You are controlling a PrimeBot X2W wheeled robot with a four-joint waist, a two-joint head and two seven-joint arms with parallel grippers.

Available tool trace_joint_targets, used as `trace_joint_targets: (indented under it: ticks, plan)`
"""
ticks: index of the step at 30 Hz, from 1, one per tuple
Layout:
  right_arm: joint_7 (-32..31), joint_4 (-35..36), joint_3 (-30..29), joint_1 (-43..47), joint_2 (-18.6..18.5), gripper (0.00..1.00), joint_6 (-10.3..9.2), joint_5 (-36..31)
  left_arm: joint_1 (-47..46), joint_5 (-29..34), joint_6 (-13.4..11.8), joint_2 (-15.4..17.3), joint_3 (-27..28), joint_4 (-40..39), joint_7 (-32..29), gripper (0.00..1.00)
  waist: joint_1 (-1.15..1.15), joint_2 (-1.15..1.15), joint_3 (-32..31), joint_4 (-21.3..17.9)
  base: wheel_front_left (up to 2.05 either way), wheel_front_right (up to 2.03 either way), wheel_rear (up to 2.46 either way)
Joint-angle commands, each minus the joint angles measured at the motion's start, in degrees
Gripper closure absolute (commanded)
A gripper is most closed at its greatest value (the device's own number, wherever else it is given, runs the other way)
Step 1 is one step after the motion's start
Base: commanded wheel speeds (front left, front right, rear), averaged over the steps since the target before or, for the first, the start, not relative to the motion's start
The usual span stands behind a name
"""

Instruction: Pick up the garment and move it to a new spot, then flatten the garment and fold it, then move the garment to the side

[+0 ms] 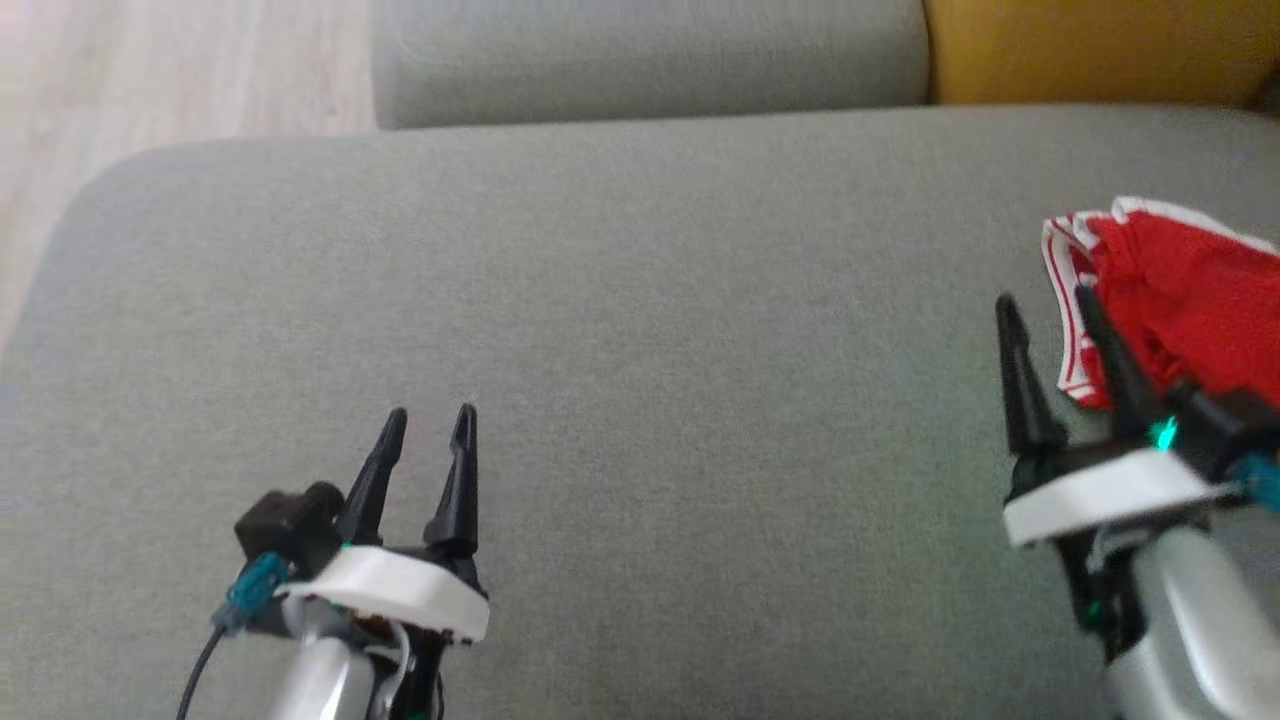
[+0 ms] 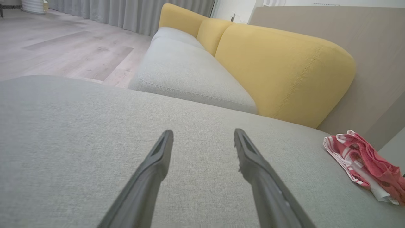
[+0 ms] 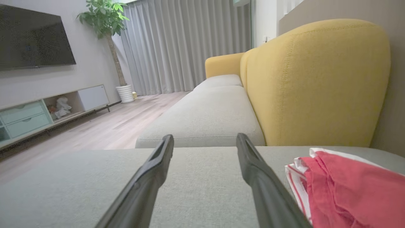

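Note:
The garment (image 1: 1190, 290), red with white striped trim, lies folded in a small pile at the right edge of the grey sofa seat (image 1: 640, 330). It also appears at the right in the left wrist view as the garment (image 2: 364, 161) and in the right wrist view as the garment (image 3: 345, 186). My right gripper (image 1: 1050, 305) stands open just left of the pile, its right finger in front of the cloth's edge, nothing between the fingers. My left gripper (image 1: 432, 418) is open over the seat's lower left, far from the garment.
A second grey seat cushion (image 1: 650, 55) lies beyond the near one, with a yellow backrest (image 1: 1100, 45) at the upper right. Wooden floor (image 1: 150, 70) shows at the upper left past the seat's rounded corner. A TV, low cabinet and potted plant (image 3: 107, 19) stand across the room.

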State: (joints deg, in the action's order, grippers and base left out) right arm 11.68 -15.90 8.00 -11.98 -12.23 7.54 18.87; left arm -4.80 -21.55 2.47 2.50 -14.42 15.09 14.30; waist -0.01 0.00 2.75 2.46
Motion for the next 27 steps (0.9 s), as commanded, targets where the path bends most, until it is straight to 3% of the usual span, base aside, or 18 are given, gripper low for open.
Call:
trace_joint_targets:
  ticks: [1, 10, 27]
  plan:
    - [1.1, 2.4, 0.0, 0.6, 0.9, 0.00, -0.05, -0.8, -1.1, 0.1, -0.2, 0.4, 2.3, -1.7, 0.7, 0.00, 0.01, 0.00, -1.8, 1.3, 0.00, 0.00, 0.00]
    - [2.9, 4.0, -2.5, 8.0, 6.3, 0.00, -0.05, -5.1, 2.8, 0.0, 0.0, 0.4, 3.2, -3.6, 0.7, 0.00, 0.01, 0.00, -3.7, 1.5, 0.00, 0.00, 0.00]
    - [3.3, 4.1, -2.5, 8.1, 8.0, 0.00, -0.05, -5.7, 3.5, -0.5, -1.1, 0.4, 5.0, -6.7, 0.7, 0.00, 0.01, 0.00, -3.2, 0.8, 0.00, 0.00, 0.00]
